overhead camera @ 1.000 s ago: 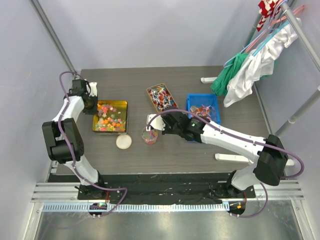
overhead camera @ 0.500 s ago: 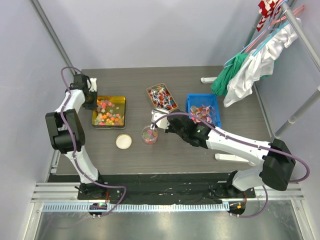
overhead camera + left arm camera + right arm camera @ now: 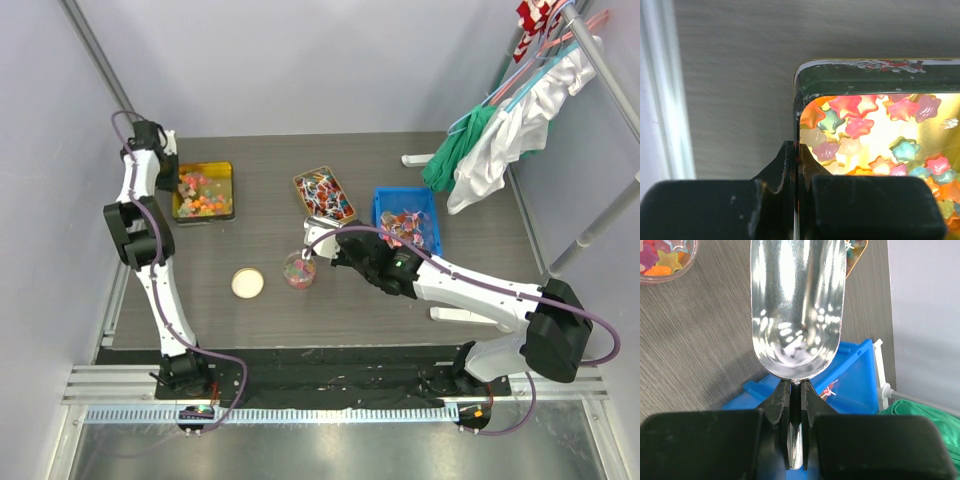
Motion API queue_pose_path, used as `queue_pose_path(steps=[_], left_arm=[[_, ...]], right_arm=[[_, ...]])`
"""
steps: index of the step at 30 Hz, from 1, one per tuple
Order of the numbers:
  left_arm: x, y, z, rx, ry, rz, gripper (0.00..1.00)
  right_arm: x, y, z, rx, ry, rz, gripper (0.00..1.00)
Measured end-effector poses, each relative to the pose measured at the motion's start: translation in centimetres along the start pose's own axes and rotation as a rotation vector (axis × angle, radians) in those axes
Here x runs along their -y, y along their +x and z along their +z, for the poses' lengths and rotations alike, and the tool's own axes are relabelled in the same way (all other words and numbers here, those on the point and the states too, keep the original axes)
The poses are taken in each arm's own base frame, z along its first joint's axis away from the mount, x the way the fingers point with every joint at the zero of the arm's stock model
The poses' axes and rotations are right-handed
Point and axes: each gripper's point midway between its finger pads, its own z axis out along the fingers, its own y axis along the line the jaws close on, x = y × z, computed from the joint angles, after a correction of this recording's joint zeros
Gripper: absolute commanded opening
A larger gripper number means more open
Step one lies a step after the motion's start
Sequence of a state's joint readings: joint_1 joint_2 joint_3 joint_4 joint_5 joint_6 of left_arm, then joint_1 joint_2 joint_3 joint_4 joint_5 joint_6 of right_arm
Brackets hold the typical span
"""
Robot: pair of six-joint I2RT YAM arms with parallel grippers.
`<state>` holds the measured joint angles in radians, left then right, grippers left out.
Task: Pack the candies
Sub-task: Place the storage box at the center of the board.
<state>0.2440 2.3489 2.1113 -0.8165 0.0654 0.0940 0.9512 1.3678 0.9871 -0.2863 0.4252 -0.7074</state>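
Candies (image 3: 855,125), star-shaped gummies in pink, orange, green and yellow, fill a gold tin (image 3: 865,75) at the far left of the bench (image 3: 200,320); the left fingers (image 3: 781,167) are clenched on the tin's side wall near a corner, one finger outside it and one inside; the left arm reaches far back to that spot. The right fingers (image 3: 780,400) are clamped on the thin handle of a scoop (image 3: 797,315), whose shiny bowl holds nothing; the bowl hangs over bare bench, just beside a clear jar (image 3: 662,260) that holds a few star gummies, orange and yellow among them; the jar stands mid-bench, and a round lid (image 3: 247,283) lies flat to its left, apart from it. Behind the jar a second tin (image 3: 310,175) sits at an angle, full of red, blue and white wrapped sweets; a blue bin (image 3: 407,190) just to its right holds more wrapped pieces; the right wrist view shows that bin under the fingers. Clothes (image 3: 500,140) hang on a rack past the bench's far right corner.
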Motion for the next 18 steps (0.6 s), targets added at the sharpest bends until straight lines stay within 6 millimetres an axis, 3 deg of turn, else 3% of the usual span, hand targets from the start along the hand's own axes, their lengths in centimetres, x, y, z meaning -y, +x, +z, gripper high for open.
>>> queue_pose_path(steps=[3, 4, 14, 18], left_arm=[[-2.0, -1.3, 1.1, 0.014, -0.034, -0.027, 0.01], [-2.6, -1.4, 1.4, 0.014, -0.050, -0.031, 0.11], [-5.6, -0.3, 1.8, -0.016, -0.137, -0.070, 0.29], [-6.2, 0.5, 2.2, -0.020, -0.143, -0.084, 0.49]], right_arm=[[0.2, 0.1, 0.0, -0.002, 0.004, 0.004, 0.01], [0.2, 0.1, 0.1, -0.003, 0.005, 0.005, 0.01], [-0.3, 0.6, 0.9, -0.030, -0.009, -0.003, 0.01], [-0.5, 0.5, 1.2, -0.036, -0.014, -0.006, 0.01]])
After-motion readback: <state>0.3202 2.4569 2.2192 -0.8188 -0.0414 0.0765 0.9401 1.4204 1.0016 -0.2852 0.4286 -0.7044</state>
